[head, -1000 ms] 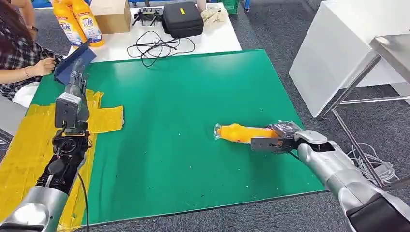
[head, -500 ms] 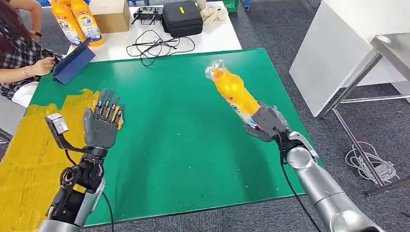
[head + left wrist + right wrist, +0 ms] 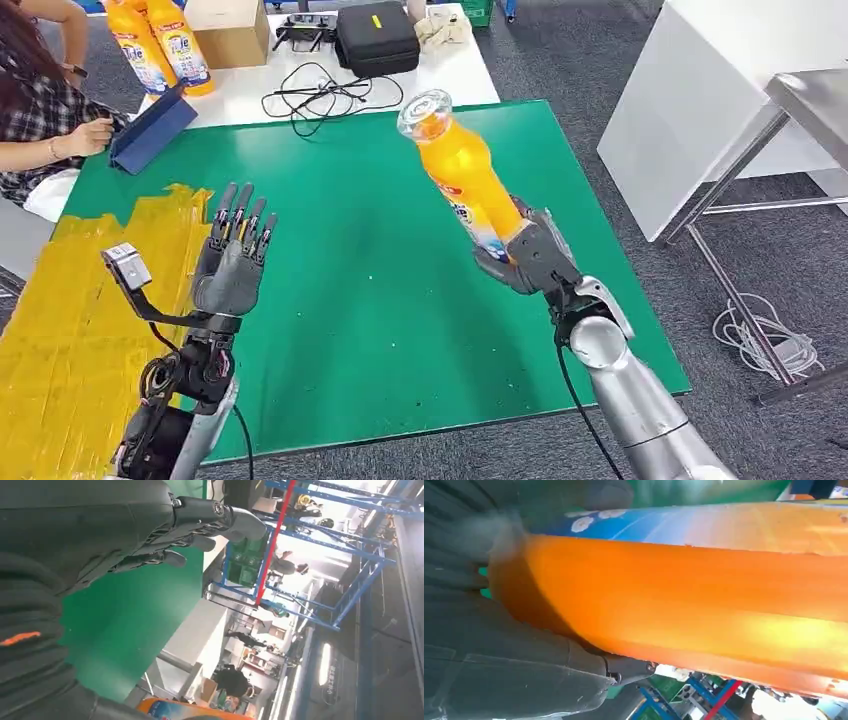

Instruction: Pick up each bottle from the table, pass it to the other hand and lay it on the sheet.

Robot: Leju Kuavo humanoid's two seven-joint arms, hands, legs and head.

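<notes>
While my right hand [image 3: 530,258] is gripping the orange plastic detergent bottle [image 3: 462,175] aloft, I'm holding my left hand [image 3: 232,262] empty, fingers spread.

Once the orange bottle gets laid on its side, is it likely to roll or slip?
The orange bottle looks round and smooth, so it may roll once laid flat. The right hand grips only one end, so it might tilt. Its glossy label could be slippery.
</notes>
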